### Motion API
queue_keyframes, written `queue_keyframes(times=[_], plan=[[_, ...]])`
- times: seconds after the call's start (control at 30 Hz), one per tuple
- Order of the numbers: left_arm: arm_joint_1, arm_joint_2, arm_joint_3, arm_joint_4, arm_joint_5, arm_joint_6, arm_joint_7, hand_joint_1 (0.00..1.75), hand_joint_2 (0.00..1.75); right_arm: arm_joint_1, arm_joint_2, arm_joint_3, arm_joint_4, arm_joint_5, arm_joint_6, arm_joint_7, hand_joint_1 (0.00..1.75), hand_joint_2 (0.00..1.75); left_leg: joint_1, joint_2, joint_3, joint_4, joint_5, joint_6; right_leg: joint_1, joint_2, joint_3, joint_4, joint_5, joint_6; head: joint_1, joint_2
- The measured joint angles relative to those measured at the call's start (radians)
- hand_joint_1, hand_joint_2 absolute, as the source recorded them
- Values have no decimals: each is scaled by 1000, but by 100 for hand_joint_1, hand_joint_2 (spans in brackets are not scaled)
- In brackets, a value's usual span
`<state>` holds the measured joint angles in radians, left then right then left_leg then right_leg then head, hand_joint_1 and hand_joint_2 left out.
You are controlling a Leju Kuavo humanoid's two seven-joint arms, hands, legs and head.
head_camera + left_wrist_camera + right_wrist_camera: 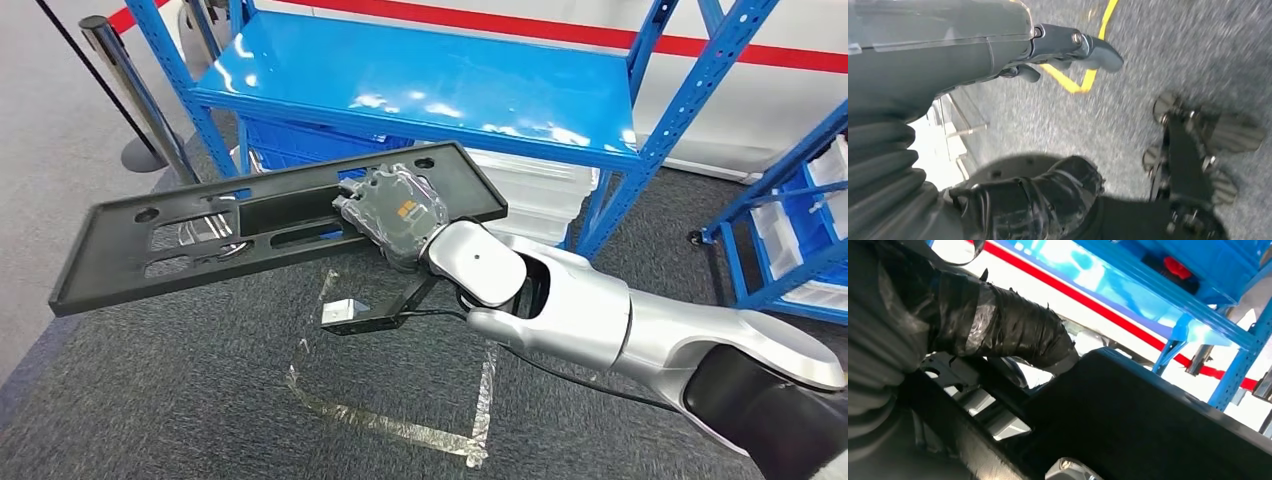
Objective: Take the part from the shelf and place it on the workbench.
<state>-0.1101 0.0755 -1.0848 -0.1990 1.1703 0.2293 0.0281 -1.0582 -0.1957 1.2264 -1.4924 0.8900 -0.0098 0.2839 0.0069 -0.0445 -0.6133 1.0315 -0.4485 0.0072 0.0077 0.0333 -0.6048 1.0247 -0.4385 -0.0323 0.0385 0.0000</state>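
The part (200,225) is a long flat black panel with several cutouts, held level in the air in front of the blue shelf (420,80) and off it. My right hand (395,215) grips it toward its right end, from the edge nearest me. In the right wrist view a dark taped finger (1008,325) lies over the black part (1158,410), with the shelf (1148,285) behind. My left hand (973,55) hangs over grey carpet, its thumb and dark fingers apart, holding nothing.
White bins (540,195) and a blue bin (300,145) sit under the shelf board. A second blue rack (800,220) stands at the right, a stanchion post (130,90) at the left. Silver tape (400,425) marks the carpet below the part.
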Motion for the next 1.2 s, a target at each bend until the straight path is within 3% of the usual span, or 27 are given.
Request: queue_keyframes(times=[0.07,0.17,0.2,0.23,0.27,0.33,0.4,0.43,0.5,0.57,0.67,0.73,0.77,0.8,0.87,0.93,1.0,1.03,1.1,1.13,1.2], plan=[[2,0,0,0,1,-3,2,0,175,-1,3,3,1,3,0,0,175,175,-3,5,-15,26,-22,-13,-9,-20,9,-22,8,1,0,0],[3,4,0,0,3,-13,8,0,175,-3,21,13,14,13,-1,-7,175,175,5,26,-83,179,-102,-36,-13,-48,12,-30,13,2,-1,0],[3,6,0,0,3,-17,9,0,175,-2,29,17,23,16,-2,-11,175,175,10,30,-100,221,-114,-42,-14,-57,10,-29,13,2,-1,0],[4,9,0,0,3,-20,10,0,175,-2,39,22,34,18,-3,-15,175,175,13,33,-101,230,-109,-47,-16,-66,8,-26,13,3,-1,0],[4,12,0,0,3,-22,11,0,175,-2,48,27,44,19,-4,-18,175,175,16,38,-85,202,-87,-52,-18,-74,5,-22,12,4,-1,0],[3,18,0,0,3,-24,11,0,175,-3,64,33,60,19,-5,-22,175,175,18,65,-20,85,-32,-58,-21,-90,1,-13,8,10,-2,0],[1,22,0,0,2,-25,11,0,175,-5,73,34,72,20,-8,-23,175,175,11,87,22,2,-9,-48,-18,-104,-4,-4,6,21,-3,0],[0,23,0,0,-1,-25,10,0,175,-6,77,34,77,20,-10,-24,175,175,6,88,24,-8,-9,-39,-15,-112,-6,-2,6,26,-4,0],[2,23,-1,0,-6,-25,10,0,175,-8,82,34,87,20,-12,-24,175,175,5,70,18,-10,-1,-18,-12,-128,-7,-2,8,35,-3,0],[5,23,-2,0,-10,-25,8,0,175,-8,83,34,93,20,-13,-24,175,175,9,55,15,-18,10,-1,-15,-106,-20,26,-18,44,-2,0],[4,23,-4,0,-14,-24,6,0,175,-5,82,34,99,21,-15,-21,175,175,9,34,5,-22,23,18,-17,-44,-91,196,-117,48,1,0],[5,23,-6,0,-15,-22,6,0,175,-2,79,34,103,21,-16,-17,175,175,8,15,-4,-19,28,21,-18,-35,-123,278,-141,48,1,0],[5,23,-7,0,-15,-21,6,0,175,0,78,34,105,21,-16,-16,175,175,8,4,-8,-17,29,20,-18,-34,-114,266,-126,47,1,0],[6,23,-7,0,-14,-20,8,0,175,0,76,34,107,21,-16,-15,175,175,9,-7,-10,-13,30,19,-19,-30,-86,217,-97,45,2,0],[5,23,-7,0,-12,-18,11,0,175,-1,75,34,108,21,-16,-14,175,175,9,-28,-19,-2,29,13,-24,3,-18,88,-48,42,2,0],[4,22,-8,0,-10,-18,13,0,175,-1,74,34,110,21,-17,-14,175,175,10,-47,-33,6,33,1,-27,30,12,26,-37,40,0,0],[6,22,-10,0,-9,-18,13,0,175,0,73,34,111,21,-18,-14,175,175,14,-65,-43,3,42,-14,-25,18,12,19,-36,36,0,0],[9,22,-12,0,-8,-17,14,0,175,0,72,34,112,21,-18,-14,175,175,14,-58,-47,4,41,-21,-26,8,13,15,-32,31,1,0],[12,19,-15,0,-8,-17,16,0,175,-2,72,34,112,21,-18,-14,175,175,12,-18,-68,48,11,-32,-29,-15,16,5,-25,19,-5,0],[11,17,-16,0,-7,-17,17,0,175,-2,72,34,113,21,-18,-14,175,175,12,9,-90,98,-18,-36,-27,-26,17,4,-23,16,-8,0],[8,15,-19,0,-7,-17,20,0,175,0,72,34,115,21,-17,-14,175,175,14,33,-138,215,-71,-42,-24,-50,16,5,-23,14,-11,0]])
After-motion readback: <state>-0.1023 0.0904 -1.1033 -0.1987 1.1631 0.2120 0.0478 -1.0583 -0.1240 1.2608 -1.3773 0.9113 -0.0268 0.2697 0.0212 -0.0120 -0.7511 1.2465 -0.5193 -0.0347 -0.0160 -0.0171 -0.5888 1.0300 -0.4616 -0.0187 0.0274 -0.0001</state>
